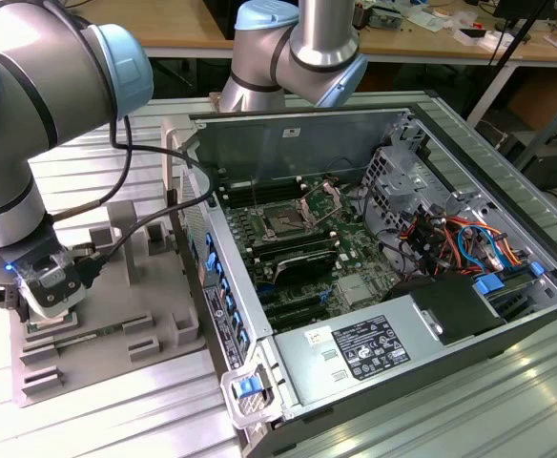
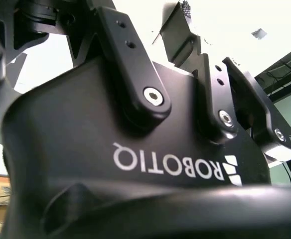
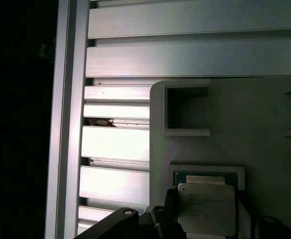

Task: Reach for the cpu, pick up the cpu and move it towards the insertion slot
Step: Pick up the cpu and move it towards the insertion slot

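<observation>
The cpu (image 3: pixel 207 209), a thin square chip with a dull silver top and a green edge, lies in a pale square-rimmed recess of the grey fixture (image 3: pixel 265 129) in the first wrist view. My gripper (image 3: pixel 207 215) is down over it, a dark finger (image 3: pixel 169 215) pressed close against each of two opposite sides. In the exterior view my gripper (image 1: pixel 42 310) is low over the grey fixture (image 1: pixel 135 315) at that view's left and covers the chip. The insertion slot (image 1: pixel 283 221), with a dark centre and a raised metal bracket, sits on the motherboard inside the open computer case.
The open case (image 1: pixel 374 277) has upright metal walls, long black memory slots, a power supply (image 1: pixel 355 348) and bundled cables (image 1: pixel 450 239). Ribbed aluminium table profiles (image 3: pixel 135 55) surround the fixture. A second arm stands behind the case's back wall.
</observation>
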Controlling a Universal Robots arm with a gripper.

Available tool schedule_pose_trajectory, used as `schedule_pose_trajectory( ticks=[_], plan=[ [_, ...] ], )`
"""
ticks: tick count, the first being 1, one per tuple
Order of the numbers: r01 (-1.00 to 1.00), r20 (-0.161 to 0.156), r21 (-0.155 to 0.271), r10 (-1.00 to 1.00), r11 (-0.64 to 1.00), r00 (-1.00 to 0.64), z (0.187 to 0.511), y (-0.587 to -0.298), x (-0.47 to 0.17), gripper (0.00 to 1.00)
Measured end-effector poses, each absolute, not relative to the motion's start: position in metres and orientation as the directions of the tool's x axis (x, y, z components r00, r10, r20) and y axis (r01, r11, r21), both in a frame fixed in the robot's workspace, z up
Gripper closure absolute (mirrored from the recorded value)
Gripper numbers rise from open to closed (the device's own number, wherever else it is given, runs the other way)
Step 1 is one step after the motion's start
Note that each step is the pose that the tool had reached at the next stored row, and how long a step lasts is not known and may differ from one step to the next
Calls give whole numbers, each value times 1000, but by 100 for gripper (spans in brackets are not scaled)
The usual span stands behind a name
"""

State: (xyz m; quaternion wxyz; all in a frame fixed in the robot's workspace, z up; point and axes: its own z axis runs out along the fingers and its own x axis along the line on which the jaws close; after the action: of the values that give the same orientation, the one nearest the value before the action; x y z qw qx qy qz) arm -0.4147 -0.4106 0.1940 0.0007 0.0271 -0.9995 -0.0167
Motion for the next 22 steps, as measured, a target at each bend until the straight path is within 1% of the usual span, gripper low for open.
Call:
schedule_pose_trajectory(
  ticks=[22],
  plan=[
    [-54,1,33,-54,998,-999,207,-411,-415,45]
  ],
)
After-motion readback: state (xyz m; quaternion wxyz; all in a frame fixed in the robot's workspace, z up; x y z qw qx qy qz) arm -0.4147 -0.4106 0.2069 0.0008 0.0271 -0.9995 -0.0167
